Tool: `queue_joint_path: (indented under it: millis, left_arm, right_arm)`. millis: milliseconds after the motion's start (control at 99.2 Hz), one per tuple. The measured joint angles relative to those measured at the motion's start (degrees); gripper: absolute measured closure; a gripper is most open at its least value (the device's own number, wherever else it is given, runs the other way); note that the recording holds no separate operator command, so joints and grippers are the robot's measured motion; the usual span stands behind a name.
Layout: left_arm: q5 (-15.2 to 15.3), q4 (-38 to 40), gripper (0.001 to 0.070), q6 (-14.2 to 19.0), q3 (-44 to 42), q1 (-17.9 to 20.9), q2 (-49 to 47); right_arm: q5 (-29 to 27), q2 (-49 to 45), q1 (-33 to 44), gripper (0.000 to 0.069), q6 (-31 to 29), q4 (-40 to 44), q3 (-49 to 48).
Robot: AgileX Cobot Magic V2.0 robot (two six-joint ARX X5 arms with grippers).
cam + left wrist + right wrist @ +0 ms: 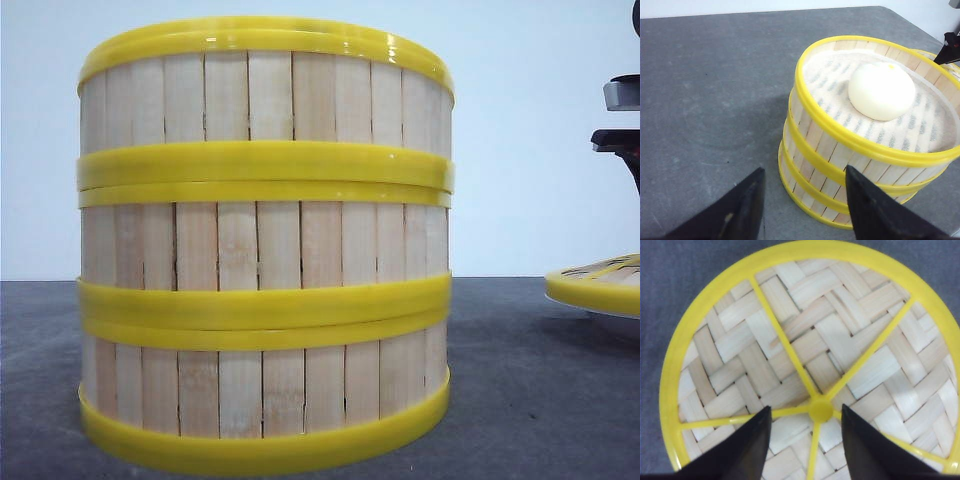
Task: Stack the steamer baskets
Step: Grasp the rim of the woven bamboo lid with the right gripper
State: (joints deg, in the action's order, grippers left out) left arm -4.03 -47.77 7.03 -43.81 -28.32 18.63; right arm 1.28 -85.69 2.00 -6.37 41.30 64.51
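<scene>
Black fingers on both arms are spread apart and holding nothing. The right gripper hangs straight over the woven lid, its jaws open on either side of the little yellow hub knob where the spokes meet, not touching it as far as I can tell. The left gripper is open too, hovering low over the grey table just beside the steamer baskets. All three baskets are already stacked into one straight column, rims seated on each other, and the top one has a white bun sitting on its cloth liner. From the front view the lid sits off toward the table's right edge on what looks like a plate, well apart from the stack. So the stacking itself looks done to me, and the lid seems to be the step in hand. Next move would be dropping the right jaws around that knob, closing, then carrying the lid over and setting it level on the top rim without squashing the bun.
</scene>
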Motion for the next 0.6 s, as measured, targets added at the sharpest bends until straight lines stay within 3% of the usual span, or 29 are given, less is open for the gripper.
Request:
queue_joint_path:
  millis: [474, 605]
  left_arm:
    - [0.0, 0.0, 0.0407, -0.4, 0.0, 0.0, 0.0]
    - [0.0, 0.0, 0.0407, -0.4, 0.0, 0.0, 0.0]
  right_arm:
    - [-1.0, -1.9, 0.4, 0.0453, 0.0, -0.3, 0.0]
    - [-1.2, -2.1, 0.3, 0.0543, 0.0, -0.7, 0.0]
